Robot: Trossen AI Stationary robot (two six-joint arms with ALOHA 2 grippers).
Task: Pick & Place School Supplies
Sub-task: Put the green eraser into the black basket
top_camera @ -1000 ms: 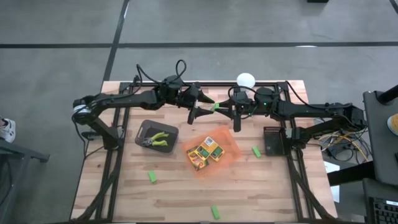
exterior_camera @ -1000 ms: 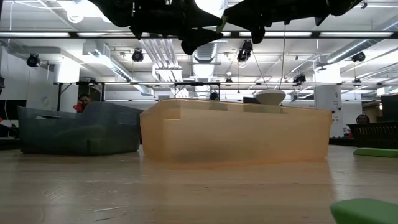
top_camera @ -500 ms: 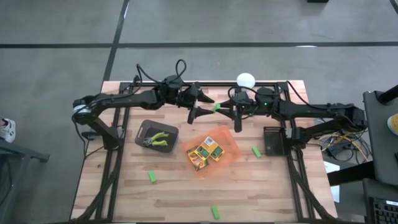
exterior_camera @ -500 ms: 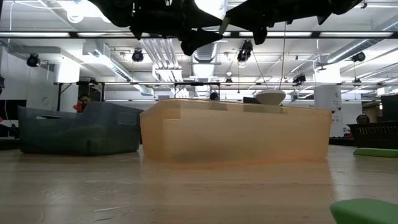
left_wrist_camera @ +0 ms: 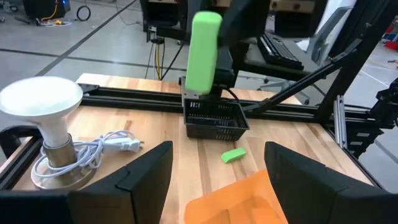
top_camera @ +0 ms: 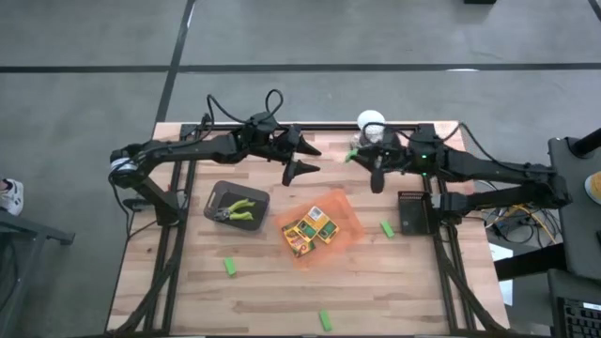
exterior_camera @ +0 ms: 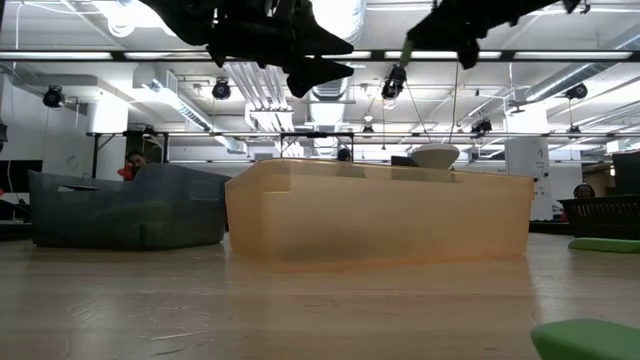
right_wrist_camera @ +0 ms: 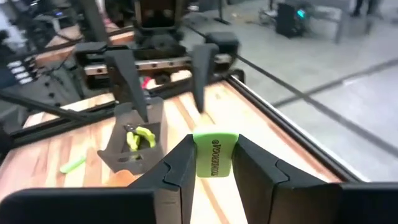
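My right gripper (top_camera: 357, 156) hangs high over the table's far middle, shut on a bright green stubby piece (right_wrist_camera: 214, 155), which the left wrist view also shows (left_wrist_camera: 204, 53). My left gripper (top_camera: 307, 159) stands open a short way to its left, facing it, with nothing between its fingers (left_wrist_camera: 146, 168). Yellow-and-green crayon boxes (top_camera: 310, 230) lie in the orange tray (top_camera: 346, 218). One plier-like tool lies in a dark tray (top_camera: 214, 195). More green pieces lie flat on the table (top_camera: 229, 268), (top_camera: 325, 320), (top_camera: 386, 228). My right gripper pinches the green piece between its two fingers (right_wrist_camera: 180, 168), one on each broad side (right_wrist_camera: 214, 163). The fingers come nearly level from the table's right. The piece is lifted clear, high above the table, and stands about upright in the left wrist view.
A white round-headed lamp (top_camera: 371, 122) with its cable (left_wrist_camera: 102, 146) stands at the far edge, just behind my right gripper. A black mesh basket (top_camera: 411, 212) sits at the right. Bare wood lies along the near edge.
My right gripper has drawn back toward the table's right edge with the green piece. It has moved away from my left gripper, which has kept its place with its fingers open.
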